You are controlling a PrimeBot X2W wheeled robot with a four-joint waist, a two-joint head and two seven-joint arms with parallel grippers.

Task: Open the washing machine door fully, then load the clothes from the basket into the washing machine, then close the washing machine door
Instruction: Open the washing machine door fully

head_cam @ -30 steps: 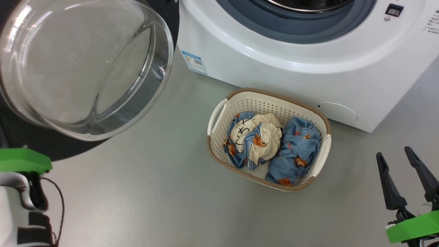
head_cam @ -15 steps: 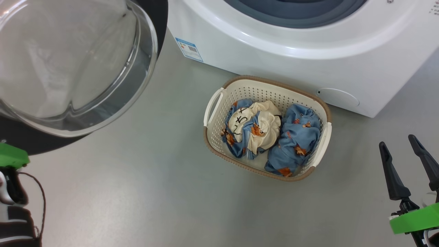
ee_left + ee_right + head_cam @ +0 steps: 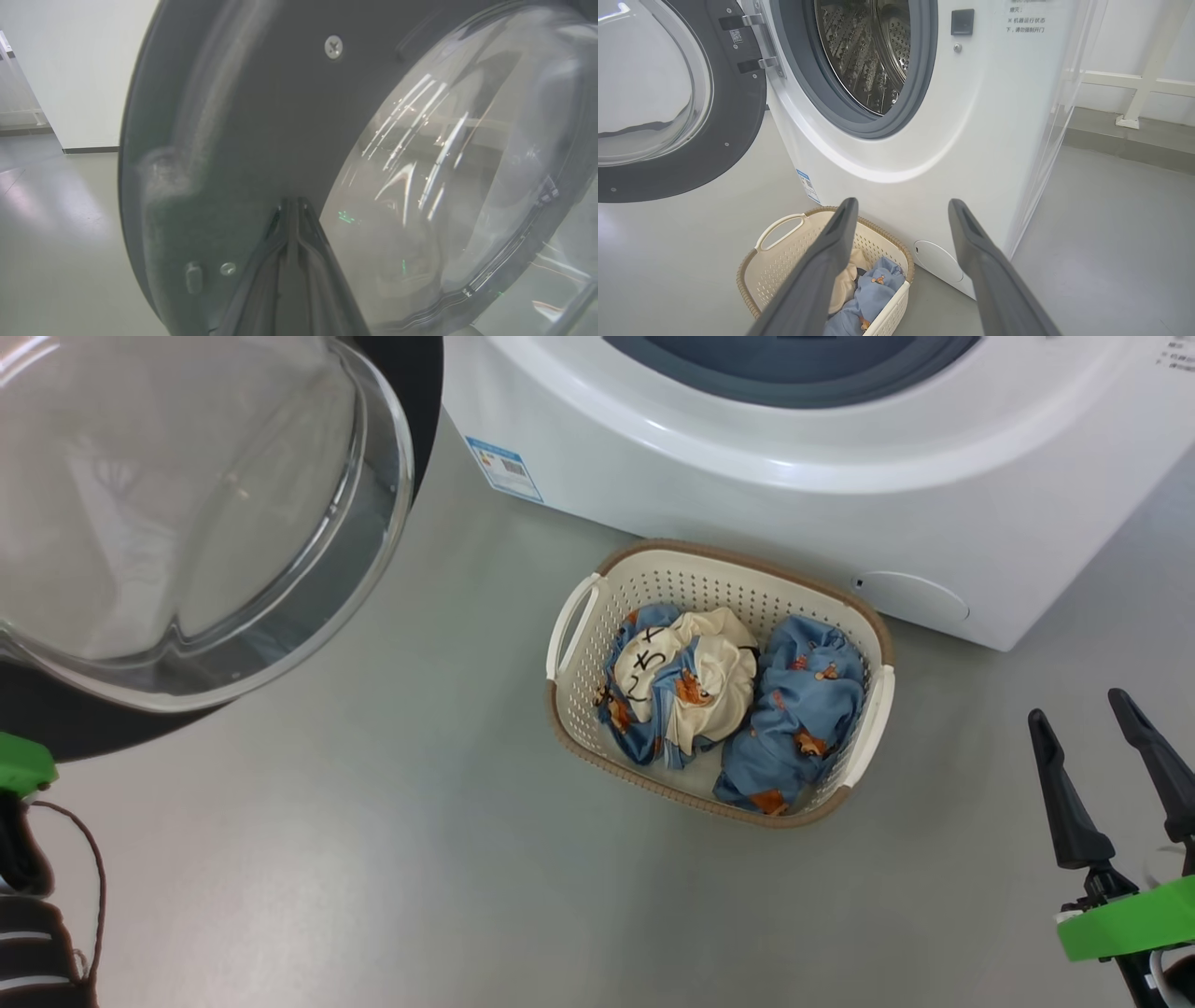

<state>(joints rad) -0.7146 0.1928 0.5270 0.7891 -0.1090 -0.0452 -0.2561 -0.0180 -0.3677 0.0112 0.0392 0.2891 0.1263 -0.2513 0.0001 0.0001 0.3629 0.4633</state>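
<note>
Tilting down, my head view has shifted: glossy black-rimmed round door (image 3: 187, 513), bulging glass bowl, hangs wide upper left, so I load next; left gripper (image 3: 292, 210) pinched together against it, right gripper (image 3: 1074, 705) apart, empty. 2 soft blue bear-print bundles (image 3: 691, 691) lie in the perforated cream basket (image 3: 719, 588), centre.

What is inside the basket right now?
In the basket: a left bundle, blue bear print with a cream lettered panel, beside a right bundle, all blue bear print. Anything beneath them is covered.
</note>
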